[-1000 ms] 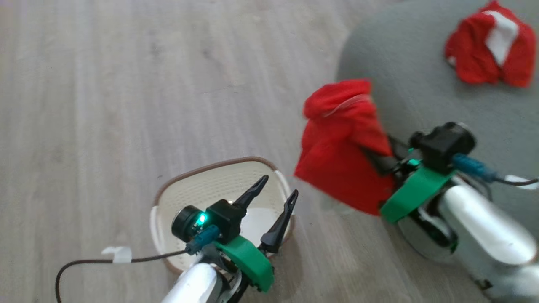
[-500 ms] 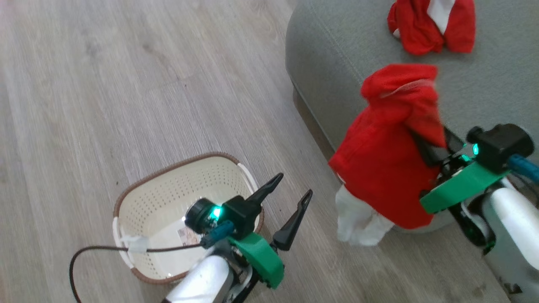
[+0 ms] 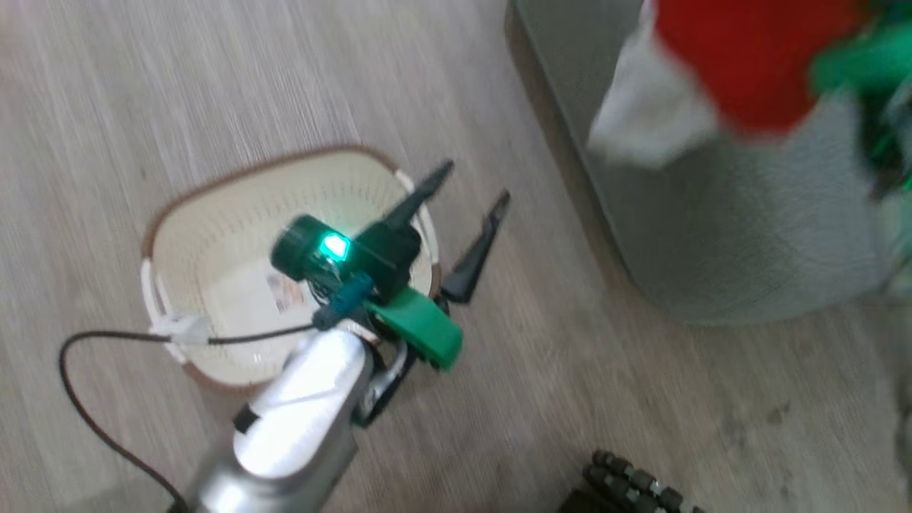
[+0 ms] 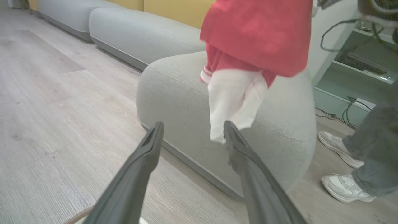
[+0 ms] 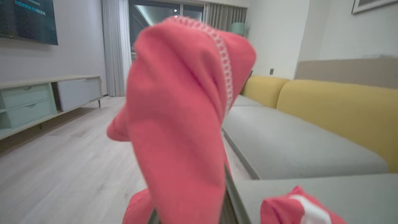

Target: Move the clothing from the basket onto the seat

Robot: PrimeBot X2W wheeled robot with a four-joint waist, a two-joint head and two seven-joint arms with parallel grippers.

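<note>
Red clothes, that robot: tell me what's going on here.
The robot's right pincer is shut on a red garment with a white part hanging down, holding it in the air over the grey seat. A second red garment already lies on the seat. The left pincer is open and empty above the basket, where no clothing shows around the arm. A person stands by the seat.
</note>
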